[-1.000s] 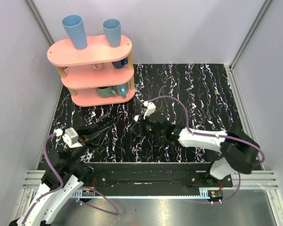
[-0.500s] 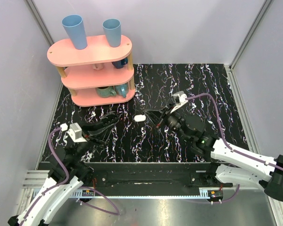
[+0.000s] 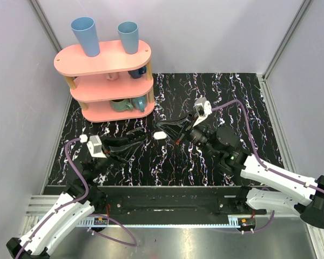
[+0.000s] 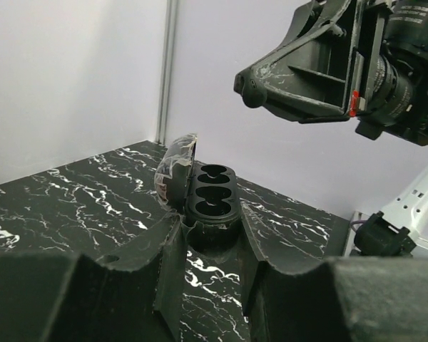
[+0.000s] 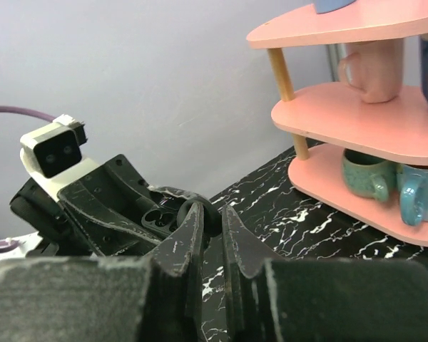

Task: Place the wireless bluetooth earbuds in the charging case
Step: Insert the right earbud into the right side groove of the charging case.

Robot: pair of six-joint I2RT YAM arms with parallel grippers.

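In the top view, the left gripper (image 3: 135, 139) and right gripper (image 3: 170, 129) are seen close together at centre; at the left wrist, the open charging case (image 4: 205, 196) is clamped mid-frame by the left gripper, its wells empty; at the right wrist, the jaws are nearly closed with any earbud unseen, so insertion is judged pending, with alignment over a well needed.

Pale lilac walls (image 3: 205, 32) enclose my black marbled table (image 3: 232, 97); a pink three-tier shelf (image 3: 102, 62) carries mugs (image 3: 119, 105) and blue cups (image 3: 85, 35).
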